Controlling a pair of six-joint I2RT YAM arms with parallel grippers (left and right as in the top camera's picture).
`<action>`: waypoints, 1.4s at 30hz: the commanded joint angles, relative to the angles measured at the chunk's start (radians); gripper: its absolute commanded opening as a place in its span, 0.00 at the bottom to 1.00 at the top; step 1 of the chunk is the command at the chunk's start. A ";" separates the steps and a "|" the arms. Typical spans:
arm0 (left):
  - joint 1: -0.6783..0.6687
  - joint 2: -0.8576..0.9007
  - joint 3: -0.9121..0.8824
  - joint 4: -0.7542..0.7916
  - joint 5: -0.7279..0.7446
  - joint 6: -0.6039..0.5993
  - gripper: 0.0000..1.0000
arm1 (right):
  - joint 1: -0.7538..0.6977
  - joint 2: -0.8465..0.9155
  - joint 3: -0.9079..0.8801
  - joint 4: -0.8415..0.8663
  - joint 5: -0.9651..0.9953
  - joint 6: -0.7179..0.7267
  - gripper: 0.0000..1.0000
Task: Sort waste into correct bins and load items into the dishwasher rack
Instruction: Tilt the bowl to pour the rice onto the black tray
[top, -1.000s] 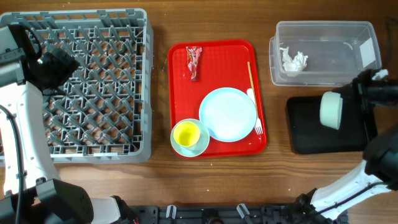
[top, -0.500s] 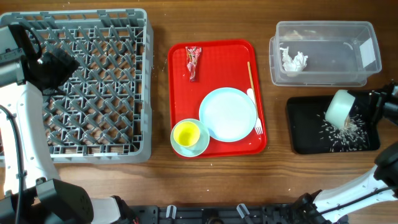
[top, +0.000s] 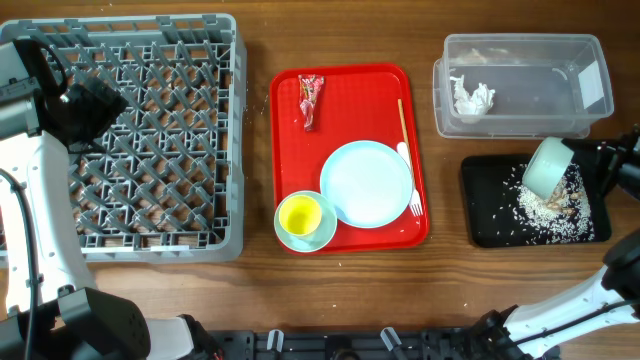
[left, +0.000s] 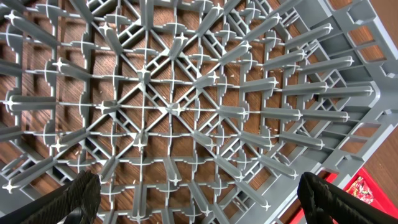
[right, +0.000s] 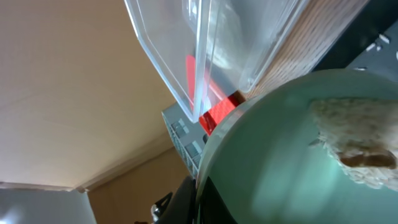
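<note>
Rice-like crumbs (top: 545, 208) lie scattered as whitish grains across the middle and right of the shallow black tray (top: 485, 215), which sits on the bench (top: 350, 290) just in front of the clear plastic tub (top: 520, 125). My right gripper (top: 585, 160) is clamped tight on the rim of a pale mint-green bowl (top: 546, 166), holding it tipped on its side above the tray's back edge with the mouth facing down over the grains. From the right wrist camera, a pale clump of rice (right: 354, 137) clings to the bowl's smooth inner wall.

A crumpled white tissue (top: 473, 97) lies inside the tub, at its left end. On the red tray (top: 350, 85) I see the red snack wrapper (top: 311, 100) near the back left corner, the mint-green plate (top: 366, 183), a white fork (top: 403, 152) lying along the plate's right side, and the yellow cup (top: 299, 215) standing in a second green bowl (top: 322, 232).

My left gripper (left: 199, 199) hangs over the grey dishwasher rack (top: 160, 245), jaws spread wide and holding nothing.
</note>
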 joint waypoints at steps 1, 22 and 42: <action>0.005 -0.011 0.004 0.002 0.004 -0.002 1.00 | -0.007 -0.016 -0.008 0.045 0.097 0.020 0.04; 0.005 -0.011 0.003 0.002 0.004 -0.002 1.00 | -0.020 0.011 -0.010 -0.072 0.092 0.165 0.04; 0.005 -0.011 0.004 0.002 0.004 -0.002 1.00 | -0.036 0.012 -0.010 -0.208 -0.163 0.156 0.04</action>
